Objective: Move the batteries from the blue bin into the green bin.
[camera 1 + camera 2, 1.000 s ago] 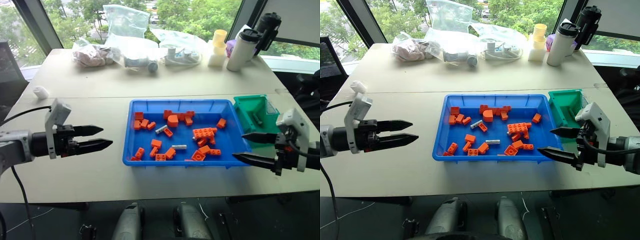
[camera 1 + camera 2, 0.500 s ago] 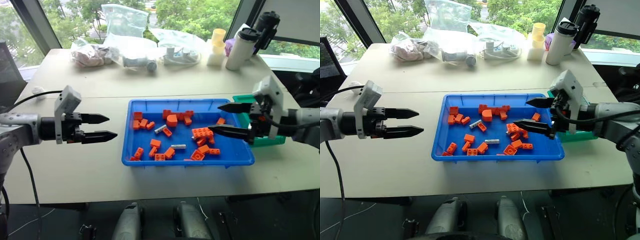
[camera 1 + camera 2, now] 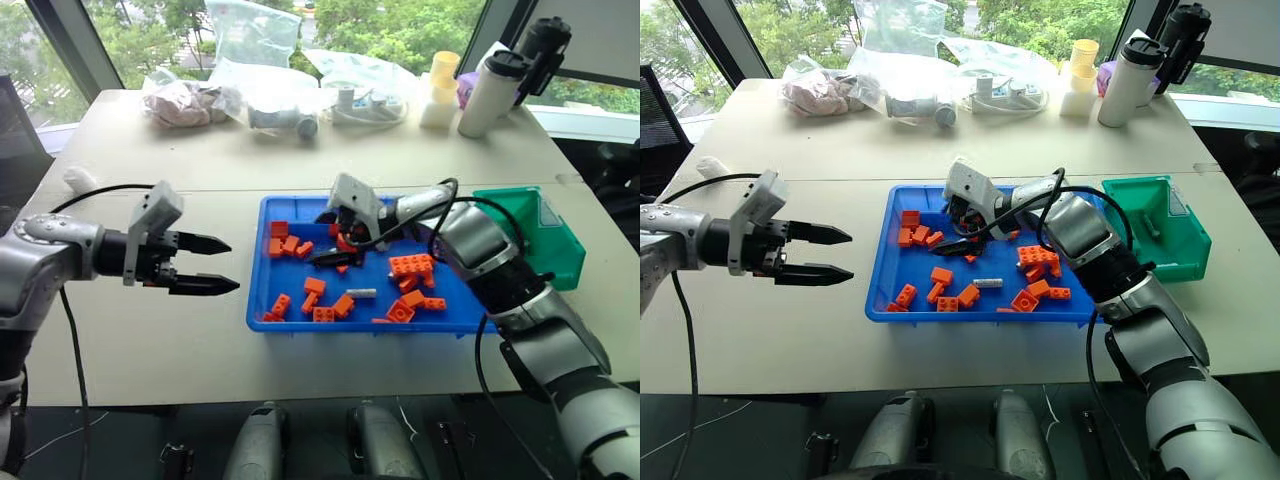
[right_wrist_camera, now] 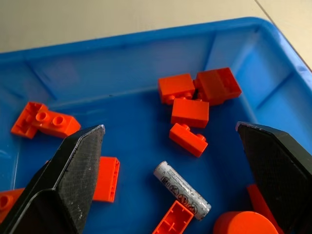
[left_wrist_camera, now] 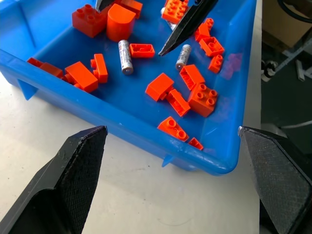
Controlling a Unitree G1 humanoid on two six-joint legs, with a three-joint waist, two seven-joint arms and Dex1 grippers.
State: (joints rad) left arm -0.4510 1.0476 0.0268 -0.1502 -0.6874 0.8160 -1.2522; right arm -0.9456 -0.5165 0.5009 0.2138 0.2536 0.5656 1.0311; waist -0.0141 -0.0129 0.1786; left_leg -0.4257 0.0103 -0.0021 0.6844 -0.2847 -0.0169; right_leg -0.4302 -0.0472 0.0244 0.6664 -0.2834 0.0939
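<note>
The left black two-finger claw (image 3: 222,265) hangs spread wide beside the big flat blue plastic bin (image 3: 290,313), the right claw (image 4: 161,195) spreads over a small silver metal battery (image 4: 183,190) among orange toy bricks (image 3: 411,266), and the small deep green bin (image 3: 556,262) sits rightmost.

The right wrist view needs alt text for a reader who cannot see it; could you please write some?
The open right gripper hangs over a battery lying on the floor of the blue bin. Orange bricks lie scattered around the battery.

Glossy plastic blue bin (image 3: 262,300), metal batteries (image 4: 182,190)
</note>
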